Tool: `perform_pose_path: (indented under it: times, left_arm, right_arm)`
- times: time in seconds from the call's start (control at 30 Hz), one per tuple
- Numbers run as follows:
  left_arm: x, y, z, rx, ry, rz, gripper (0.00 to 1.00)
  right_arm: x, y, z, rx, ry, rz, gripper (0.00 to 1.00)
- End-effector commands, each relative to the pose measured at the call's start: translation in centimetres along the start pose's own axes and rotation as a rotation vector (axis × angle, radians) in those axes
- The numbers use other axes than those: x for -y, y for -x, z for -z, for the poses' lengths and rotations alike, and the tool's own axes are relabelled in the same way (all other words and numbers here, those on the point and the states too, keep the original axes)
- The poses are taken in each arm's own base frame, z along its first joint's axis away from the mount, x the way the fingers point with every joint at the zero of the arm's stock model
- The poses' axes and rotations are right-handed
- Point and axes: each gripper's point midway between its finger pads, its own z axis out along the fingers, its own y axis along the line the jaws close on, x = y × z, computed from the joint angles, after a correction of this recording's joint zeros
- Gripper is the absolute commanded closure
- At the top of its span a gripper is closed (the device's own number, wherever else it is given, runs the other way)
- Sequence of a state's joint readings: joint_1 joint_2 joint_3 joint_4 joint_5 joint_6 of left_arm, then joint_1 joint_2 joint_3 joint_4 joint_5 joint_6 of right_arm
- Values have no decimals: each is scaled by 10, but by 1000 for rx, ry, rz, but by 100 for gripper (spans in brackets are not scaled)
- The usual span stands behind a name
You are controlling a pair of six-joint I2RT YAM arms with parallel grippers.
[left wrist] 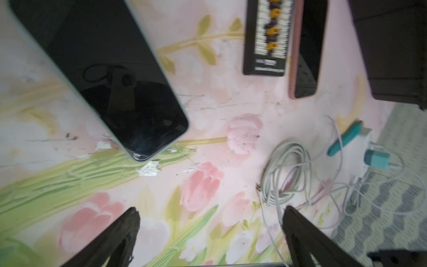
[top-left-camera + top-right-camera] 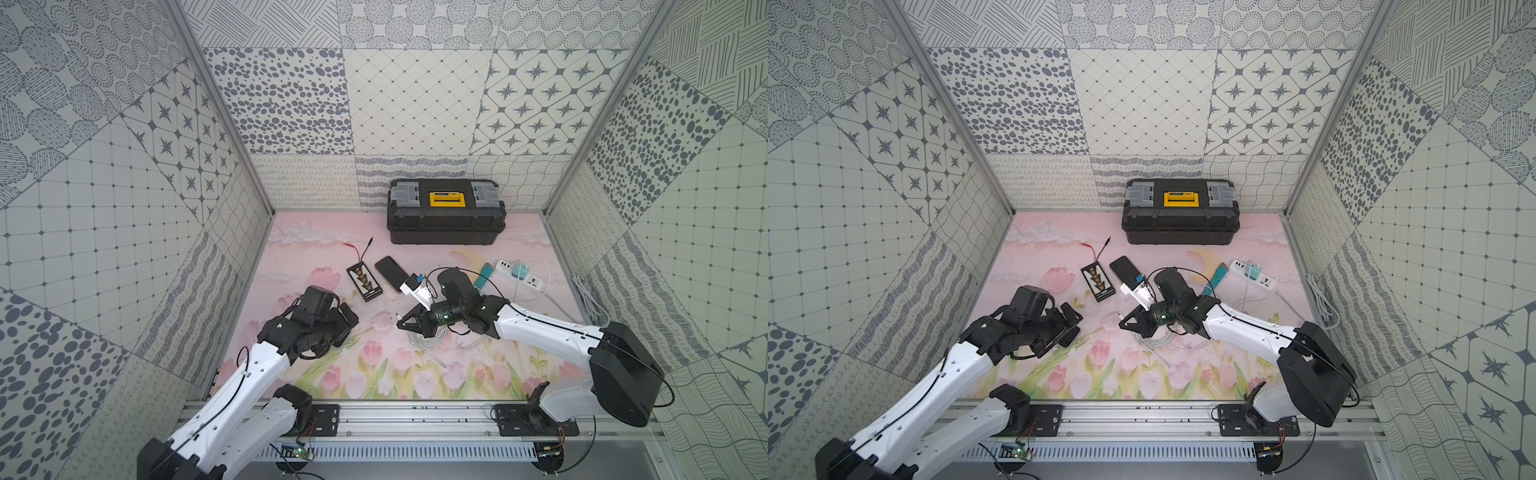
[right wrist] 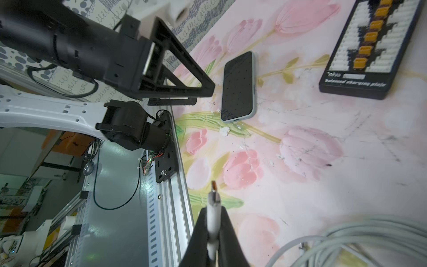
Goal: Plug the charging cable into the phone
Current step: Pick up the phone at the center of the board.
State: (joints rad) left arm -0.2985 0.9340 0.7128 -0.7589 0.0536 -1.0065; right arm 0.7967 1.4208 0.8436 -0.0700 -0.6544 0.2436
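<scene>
left gripper [image 1: 211,209]: fingers spread wide, holding nothing; tips just beside one long edge of the pale-cased phone [image 3: 239,86].
pale-cased phone: flat on the flowered mat [image 3: 323,143], dark screen up, untouched, port end free; hard to make out in both top views.
charging board [image 2: 364,284]: flat on the mat, red and black leads [image 2: 361,248] trailing from its far end.
pink-cased phone [image 2: 390,274]: flat, screen up, just beside the charging board.
right gripper [image 3: 212,215]: fingers closed on the white plug [image 3: 213,196]; bare metal tip sticking out, well apart from the pale-cased phone.
cable [image 2: 428,338]: loose pale coil on the mat under the right gripper.
toolbox [image 2: 446,216]: black, shut, against the back wall.
power strip [image 2: 505,266]: near the right wall, teal charger [image 2: 518,273] plugged in.
</scene>
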Motion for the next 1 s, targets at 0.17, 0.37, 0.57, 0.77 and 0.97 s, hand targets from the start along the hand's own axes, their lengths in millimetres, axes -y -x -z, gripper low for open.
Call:
perform_pose_path:
  times: [0.17, 0.37, 0.57, 0.77, 0.97]
  left_arm:
    - [-58, 2, -9, -44, 292, 273, 1]
    - [-61, 24, -25, -95, 391, 360, 1]
    - [-47, 53, -46, -99, 406, 376, 1]
    - [-48, 61, -69, -129, 436, 390, 1]
    - [-51, 74, -84, -110, 446, 380, 1]
  right_arm:
    - [0, 9, 4, 58, -18, 38, 100]
    - [-4, 5, 2, 48, 14, 28, 100]
    - [-5, 1, 1, 45, 27, 24, 100]
    - [-7, -1, -1, 36, 35, 19, 100]
    - [-8, -6, -5, 25, 52, 21, 100]
